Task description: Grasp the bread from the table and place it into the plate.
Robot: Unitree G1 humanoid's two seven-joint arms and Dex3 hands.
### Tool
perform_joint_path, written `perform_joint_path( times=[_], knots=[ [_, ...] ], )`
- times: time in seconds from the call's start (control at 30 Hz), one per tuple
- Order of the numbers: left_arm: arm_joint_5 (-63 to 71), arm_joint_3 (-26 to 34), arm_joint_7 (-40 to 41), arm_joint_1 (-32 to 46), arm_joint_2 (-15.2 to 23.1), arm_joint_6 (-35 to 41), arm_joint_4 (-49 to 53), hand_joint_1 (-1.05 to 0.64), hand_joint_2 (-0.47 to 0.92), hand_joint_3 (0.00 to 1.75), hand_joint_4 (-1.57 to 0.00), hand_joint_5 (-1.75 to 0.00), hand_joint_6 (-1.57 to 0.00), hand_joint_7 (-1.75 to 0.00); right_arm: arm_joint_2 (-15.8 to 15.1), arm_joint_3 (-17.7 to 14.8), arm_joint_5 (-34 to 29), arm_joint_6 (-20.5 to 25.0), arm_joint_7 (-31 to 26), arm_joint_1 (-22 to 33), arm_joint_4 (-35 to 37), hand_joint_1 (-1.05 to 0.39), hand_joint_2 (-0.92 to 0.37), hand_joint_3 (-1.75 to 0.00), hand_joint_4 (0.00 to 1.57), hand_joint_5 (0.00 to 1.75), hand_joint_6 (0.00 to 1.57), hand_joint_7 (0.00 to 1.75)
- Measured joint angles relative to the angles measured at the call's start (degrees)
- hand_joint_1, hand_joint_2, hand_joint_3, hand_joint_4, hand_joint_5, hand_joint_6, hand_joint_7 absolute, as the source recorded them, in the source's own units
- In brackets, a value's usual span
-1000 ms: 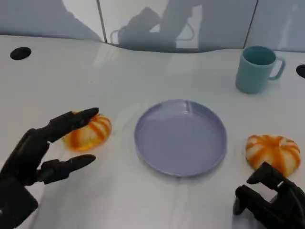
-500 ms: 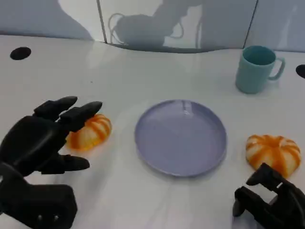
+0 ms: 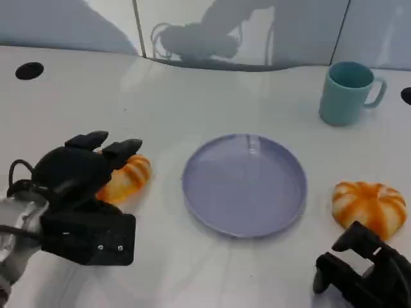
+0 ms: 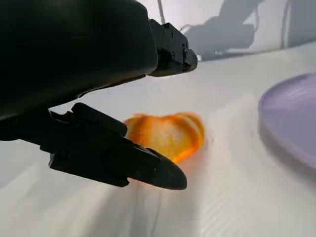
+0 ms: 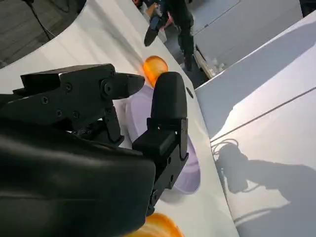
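The right hand [image 3: 363, 273] is sitting at the near table edge, fingers curled in and gripping nothing; a second orange bun [image 3: 368, 205] is lying just beyond its fingertips. The left hand [image 3: 80, 176] is hovering over the bread [image 3: 125, 178], fingers [image 4: 123, 160] spread apart around it; contact cannot be confirmed. The plate [image 3: 244, 186] is lying beyond the fingertips, beside the bread. A teal mug [image 3: 347, 92] is standing farthest back.
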Motion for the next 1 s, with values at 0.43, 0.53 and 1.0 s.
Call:
perform_joint_path(
  times=[0.43, 0.53, 1.0],
  knots=[
    [2.0, -11.6, 1.7, -14.9, -6.2, 7.7, 26.8, -0.58, 0.86, 0.0, 0.0, 0.0, -0.04, 0.0, 0.0, -0.1, 0.3, 0.5, 0.0, 0.5, -0.8, -0.64, -0.92, -0.21, 0.77, 1.6, 0.65, 1.42],
    [1.8, -13.0, 3.2, -17.0, -7.9, 8.1, 31.2, -0.58, 0.85, 0.0, 0.0, 0.0, -0.04, -0.01, -0.1, -0.3, 0.3, 0.7, 0.0, 0.5, -0.9, -0.64, -0.92, -0.2, 0.77, 1.6, 0.65, 1.42],
    [-0.9, -16.3, 11.0, -20.9, -11.6, 7.2, 40.1, -0.24, 0.92, 0.08, -0.76, -0.3, -0.77, -0.11, -0.4, -0.4, 0.4, 0.8, 0.4, 1.1, -1.3, -0.65, -0.92, -0.16, 0.75, 1.61, 0.66, 1.4]
  ],
)
